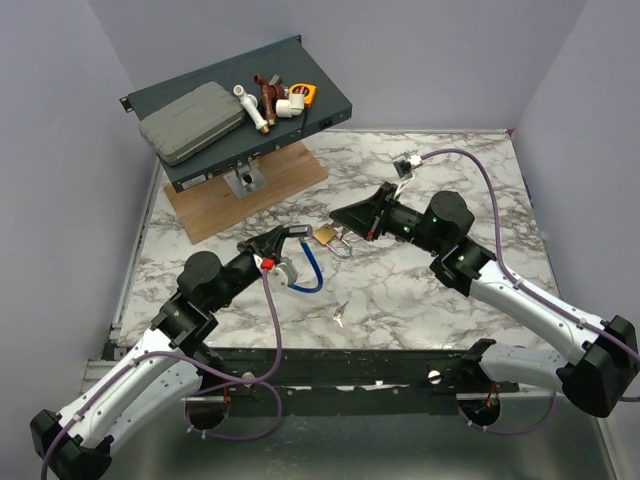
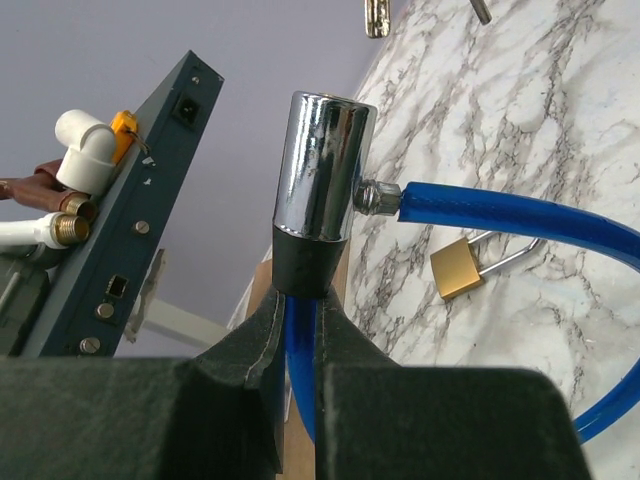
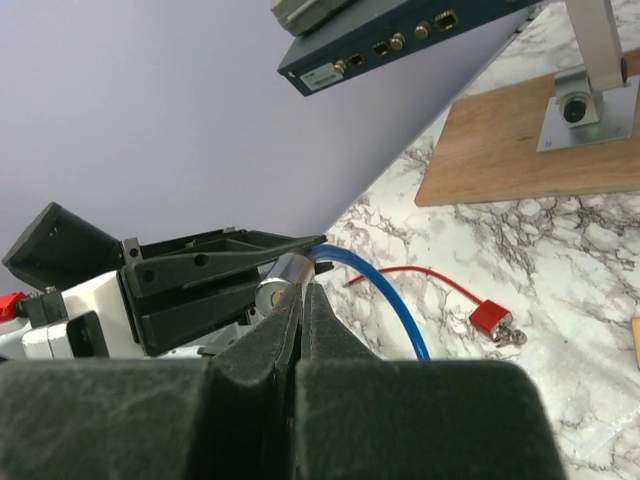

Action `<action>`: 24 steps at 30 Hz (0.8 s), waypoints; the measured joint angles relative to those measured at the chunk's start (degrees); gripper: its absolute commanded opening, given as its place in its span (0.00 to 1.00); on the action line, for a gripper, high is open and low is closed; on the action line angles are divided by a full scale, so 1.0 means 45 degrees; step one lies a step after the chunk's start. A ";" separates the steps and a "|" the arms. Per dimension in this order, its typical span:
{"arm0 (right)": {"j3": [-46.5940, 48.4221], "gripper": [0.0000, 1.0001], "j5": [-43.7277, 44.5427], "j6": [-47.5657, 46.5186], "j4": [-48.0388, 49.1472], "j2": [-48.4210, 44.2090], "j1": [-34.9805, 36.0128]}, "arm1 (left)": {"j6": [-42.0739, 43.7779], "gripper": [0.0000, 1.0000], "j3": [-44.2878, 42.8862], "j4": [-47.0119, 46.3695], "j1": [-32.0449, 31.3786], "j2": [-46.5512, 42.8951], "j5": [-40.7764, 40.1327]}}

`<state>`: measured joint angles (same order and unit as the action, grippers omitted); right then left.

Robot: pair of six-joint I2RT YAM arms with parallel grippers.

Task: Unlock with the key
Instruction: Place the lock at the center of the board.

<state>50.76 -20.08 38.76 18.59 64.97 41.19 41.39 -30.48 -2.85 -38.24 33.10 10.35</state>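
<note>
Lavender-grey walls close in a white marble-patterned counter (image 1: 440,310), with both arms reaching in from its near edge. At the far left a dark rack unit (image 1: 330,105) sits tilted on a metal stand over a wooden board (image 1: 290,180), carrying a grey case (image 1: 190,122), some pipe fittings (image 1: 265,100) and a yellow tape measure (image 1: 303,93). The left hand (image 1: 290,235) is closed narrowly on the blue cable lock (image 1: 320,272). In the left wrist view its fingers (image 2: 255,335) pinch the blue cable just under the black collar, so the chrome cylinder (image 2: 325,165) stands up above them. The cable loops out to one side and back. The brass padlock (image 1: 325,237) with its silver shackle lies on the marble just beyond that loop, between the two hands. The right hand (image 1: 336,213) points toward the left one. In the right wrist view its fingers (image 3: 285,330) are closed on a small key, and their tips sit just beside the end face of the chrome cylinder. A small red padlock (image 3: 490,318) on a red cable lies farther off, near the board. Another key (image 1: 341,316) appears as a tiny silver sliver lying flat on the counter. It is nearer the front edge than the blue loop and apart from both hands.
</note>
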 measured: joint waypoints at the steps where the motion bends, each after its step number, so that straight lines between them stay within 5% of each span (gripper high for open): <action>1: 0.0000 0.01 0.0049 0.0049 0.0083 0.0034 0.0000 | 0.0019 0.00 0.0039 -0.0058 0.0000 0.0005 -0.0053; 24: -0.1428 0.01 0.0573 -0.1253 0.1821 0.0549 0.0267 | 0.2137 0.00 0.2497 -0.1617 0.0233 -0.0087 -0.0199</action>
<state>44.34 -17.50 33.12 26.79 67.44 42.39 51.00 -19.25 -10.13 -37.19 32.71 9.45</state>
